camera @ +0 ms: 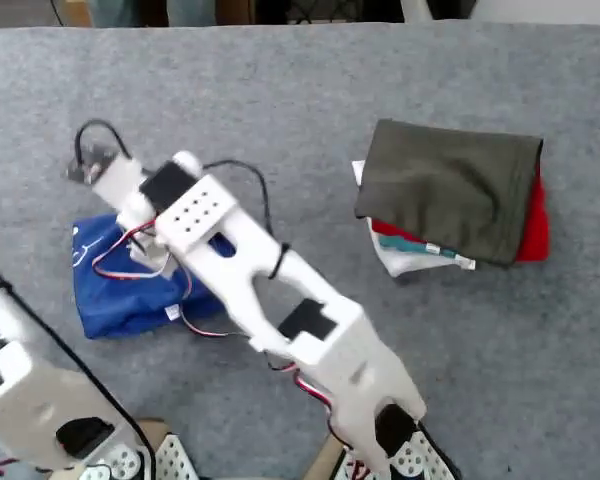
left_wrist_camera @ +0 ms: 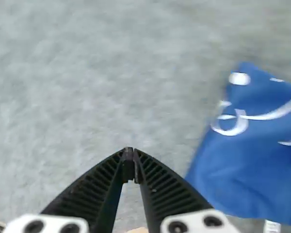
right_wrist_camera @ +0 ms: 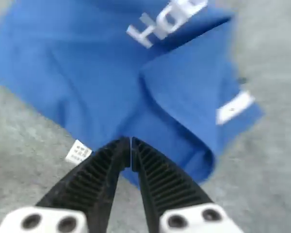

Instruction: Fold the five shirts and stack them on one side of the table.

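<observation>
Right gripper (right_wrist_camera: 131, 142) above blue shirt (right_wrist_camera: 102, 73)

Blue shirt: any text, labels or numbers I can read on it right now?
White lettering on the blue shirt: cut off at the frame edge and blurred, not readable.
Small white tag at its edge: too small to read.
Second white tag at a fold: blurred, unreadable.

A blue shirt (camera: 120, 305) with white print lies loosely folded at the left of the high view, a white tag at its lower edge. At the right sits a stack: a folded olive-green shirt (camera: 450, 190) on top, a red shirt (camera: 536, 228) beneath it, then a teal shirt, and a white shirt (camera: 398, 262) lowest.
</observation>
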You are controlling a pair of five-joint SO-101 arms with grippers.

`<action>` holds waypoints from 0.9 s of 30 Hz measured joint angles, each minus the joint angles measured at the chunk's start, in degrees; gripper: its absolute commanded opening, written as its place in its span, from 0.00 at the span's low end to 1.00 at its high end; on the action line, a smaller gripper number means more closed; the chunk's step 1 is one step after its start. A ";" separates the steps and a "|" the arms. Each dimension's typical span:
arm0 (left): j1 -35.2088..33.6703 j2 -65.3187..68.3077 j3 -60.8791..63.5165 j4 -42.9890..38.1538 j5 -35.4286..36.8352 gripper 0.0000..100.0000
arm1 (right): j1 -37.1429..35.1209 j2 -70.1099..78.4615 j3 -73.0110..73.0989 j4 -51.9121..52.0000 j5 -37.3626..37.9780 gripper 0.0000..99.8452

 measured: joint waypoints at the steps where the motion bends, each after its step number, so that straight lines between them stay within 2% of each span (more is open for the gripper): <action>1: -1.14 0.00 0.97 -0.70 -0.88 0.03 | 0.00 1.67 0.18 0.18 0.00 0.01; 7: -4.66 0.00 5.89 -4.75 -2.73 0.03 | 3.08 9.23 0.26 3.34 0.00 0.01; 15: -2.46 0.00 6.59 -5.98 -2.73 0.03 | 5.10 11.08 -1.85 6.77 0.09 0.01; 24: -2.20 0.00 6.86 -5.98 -2.73 0.03 | 5.19 -2.29 -3.08 7.30 0.09 0.01; 27: -2.20 0.00 6.86 -5.98 -2.73 0.03 | 3.25 -2.81 -3.25 3.43 0.09 0.01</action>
